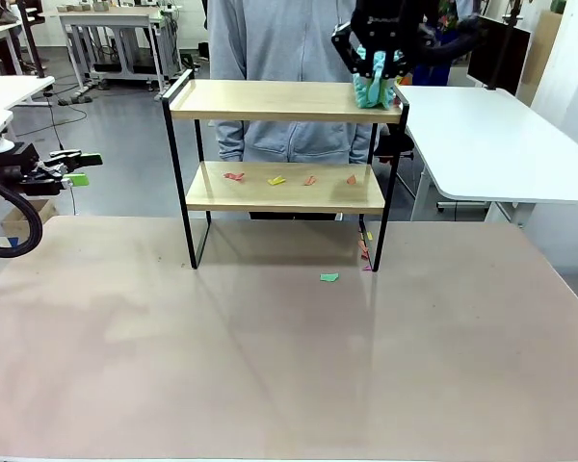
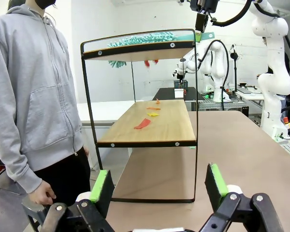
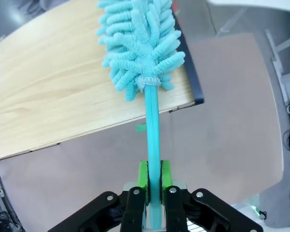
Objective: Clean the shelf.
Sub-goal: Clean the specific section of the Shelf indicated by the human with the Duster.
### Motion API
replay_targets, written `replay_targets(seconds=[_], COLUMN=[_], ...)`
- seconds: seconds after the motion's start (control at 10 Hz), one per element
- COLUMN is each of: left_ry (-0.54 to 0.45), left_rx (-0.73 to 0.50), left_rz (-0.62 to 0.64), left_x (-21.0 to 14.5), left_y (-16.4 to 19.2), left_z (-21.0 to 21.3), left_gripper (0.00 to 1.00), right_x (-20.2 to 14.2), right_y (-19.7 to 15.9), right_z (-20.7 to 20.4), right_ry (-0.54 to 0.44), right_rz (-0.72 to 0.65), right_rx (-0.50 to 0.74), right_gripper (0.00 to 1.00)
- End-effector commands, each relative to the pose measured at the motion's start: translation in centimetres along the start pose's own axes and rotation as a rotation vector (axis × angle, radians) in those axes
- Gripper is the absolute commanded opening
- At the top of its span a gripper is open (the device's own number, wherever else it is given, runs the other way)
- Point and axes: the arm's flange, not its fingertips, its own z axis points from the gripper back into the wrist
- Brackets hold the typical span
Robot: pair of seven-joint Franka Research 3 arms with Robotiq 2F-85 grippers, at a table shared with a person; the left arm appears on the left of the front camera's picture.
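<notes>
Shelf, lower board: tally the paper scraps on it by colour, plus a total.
Red scrap: 1
Yellow scrap: 1
Orange scraps: 2
Total: 4, all lying on the lower board.

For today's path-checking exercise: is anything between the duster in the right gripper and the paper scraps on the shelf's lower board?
Yes, the top board. The duster, shut in the right gripper, rests on its right end, above the lower board and its scraps. The shelf looks open at the front.
</notes>
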Motion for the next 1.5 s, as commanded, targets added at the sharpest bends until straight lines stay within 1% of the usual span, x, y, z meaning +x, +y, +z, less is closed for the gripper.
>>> replay_targets(seconds=[0.0, 0.2, 0.4, 0.5, 1.0, 1.1, 1.2, 1.3, 1.4], left_ry=[-0.004, -0.004, -0.004, -0.004, -0.004, -0.004, -0.004, -0.004, -0.004], left_rx=[0.002, 0.002, 0.002, 0.002, 0.002, 0.002, 0.002, 0.002, 0.002], left_rz=[-0.013, -0.013, -0.013, -0.013, -0.013, -0.013, -0.013, -0.013, -0.013], left_x=[0.3, 0.3, 0.3, 0.3, 0.3, 0.3, 0.3, 0.3, 0.3], left_y=[-0.1, -0.1, -0.1, -0.1, -0.1, -0.1, -0.1, -0.1, -0.1], left_z=[0.0, 0.0, 0.0, 0.0, 0.0, 0.0, 0.0, 0.0, 0.0], left_gripper=[1.00, 1.00, 1.00, 1.00, 1.00, 1.00, 1.00, 1.00, 1.00], right_x=[-1.3, -2.4, -3.2, -2.0, -2.2, -2.1, -1.8, -1.8, -2.0], right_y=[-2.2, -1.8, -1.4, -0.8, -0.7, -1.6, -3.0, -3.7, -3.8], right_z=[0.6, 1.3, 1.4, 2.0, 1.7, 2.5, 3.2, 3.7, 4.1], right_ry=[-0.032, -0.076, -0.115, -0.051, -0.057, -0.117, -0.184, -0.201, -0.185], right_rz=[0.060, 0.118, 0.167, 0.105, 0.120, 0.121, 0.102, 0.117, 0.158], right_rx=[0.029, 0.032, -0.024, 0.008, -0.006, -0.020, -0.095, -0.090, -0.022], right_gripper=[0.13, 0.13, 0.13, 0.13, 0.13, 0.13, 0.13, 0.13, 0.13])
